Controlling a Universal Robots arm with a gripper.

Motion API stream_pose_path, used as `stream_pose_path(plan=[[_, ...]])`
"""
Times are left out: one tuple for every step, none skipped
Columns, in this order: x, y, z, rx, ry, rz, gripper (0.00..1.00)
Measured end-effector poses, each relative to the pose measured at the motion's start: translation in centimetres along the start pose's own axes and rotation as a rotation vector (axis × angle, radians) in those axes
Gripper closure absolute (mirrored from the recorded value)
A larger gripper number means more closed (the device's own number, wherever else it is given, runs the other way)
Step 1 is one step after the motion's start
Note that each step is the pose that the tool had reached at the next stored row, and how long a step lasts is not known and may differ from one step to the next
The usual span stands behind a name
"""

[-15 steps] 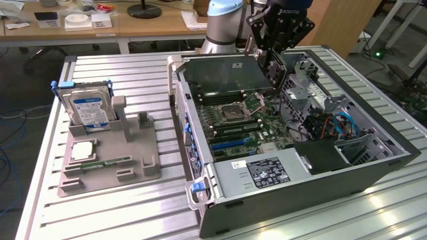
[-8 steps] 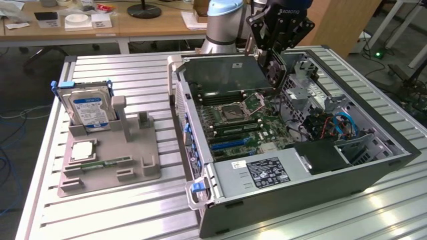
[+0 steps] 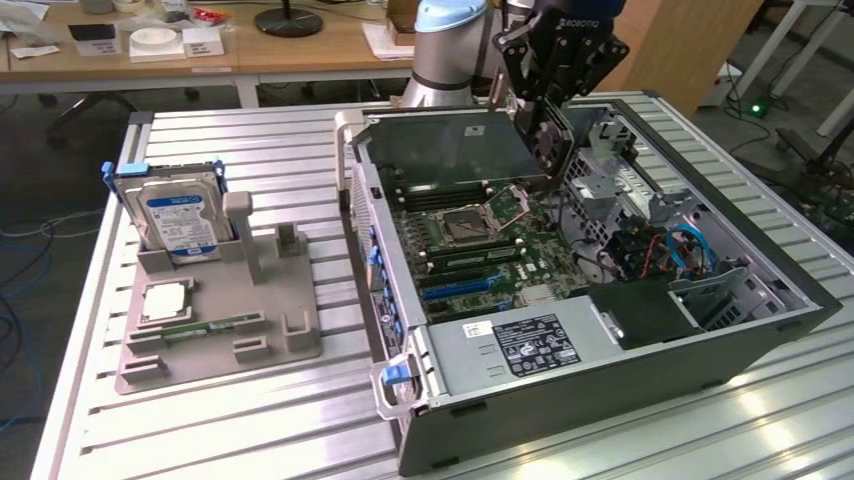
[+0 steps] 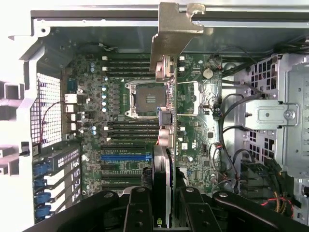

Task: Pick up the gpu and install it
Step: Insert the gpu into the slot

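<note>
power supply [image 3: 534,345], silver with a black label, sits at the near end of the open computer case [image 3: 747,330], which lies on its side on a slatted metal table [image 3: 240,420]. on the exterior view's left, a grey parts tray [image 3: 220,320] holds a hard drive [image 3: 180,222] standing upright. further in, you see the green motherboard [image 3: 501,255] with its bare cpu socket [image 3: 474,222] and a blue slot [image 3: 461,290]. above the far part of the board hangs the gripper [image 3: 545,118], its fingers [image 4: 137,203] pressed against both faces of the gpu [image 4: 163,164], pinching it. the gpu is a thin dark card seen on edge, with its metal bracket [image 4: 175,34] at the end farthest from the fingers. it looks clear of every slot, though you cannot tell the gap. judge it light and stiff but fragile: grip the flat faces near one end, and keep pressure off small parts and the connector edge. beyond the case stands a wooden desk [image 3: 267,50].
</note>
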State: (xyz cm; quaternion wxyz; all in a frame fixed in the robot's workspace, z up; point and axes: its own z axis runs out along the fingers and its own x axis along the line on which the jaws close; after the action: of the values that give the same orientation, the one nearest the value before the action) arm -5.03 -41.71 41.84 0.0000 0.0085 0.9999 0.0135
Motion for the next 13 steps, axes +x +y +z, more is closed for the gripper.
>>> stream_pose_path(plan=[[0.00,0.00,0.00,-0.0001,0.0002,-0.009,0.73],[0.00,0.00,0.00,-0.0001,0.0006,-0.021,0.73],[0.00,0.00,0.00,-0.0001,0.0009,-0.034,0.73],[0.00,0.00,0.00,0.0000,0.0012,-0.046,0.73],[0.00,0.00,0.00,0.0000,0.0015,-0.057,0.73],[0.00,0.00,0.00,0.0000,0.0018,-0.068,0.73],[0.00,0.00,0.00,0.0000,0.0021,-0.079,0.73],[0.00,0.00,0.00,0.0000,0.0024,-0.090,0.73],[0.00,0.00,0.00,0.0000,0.0027,-0.100,0.73],[0.00,0.00,0.00,-0.0001,0.0030,-0.111,0.73],[0.00,0.00,0.00,-0.0001,0.0033,-0.122,0.73],[0.00,0.00,0.00,-0.0001,0.0036,-0.133,0.73],[0.00,0.00,0.00,-0.0001,0.0039,-0.144,0.73]])
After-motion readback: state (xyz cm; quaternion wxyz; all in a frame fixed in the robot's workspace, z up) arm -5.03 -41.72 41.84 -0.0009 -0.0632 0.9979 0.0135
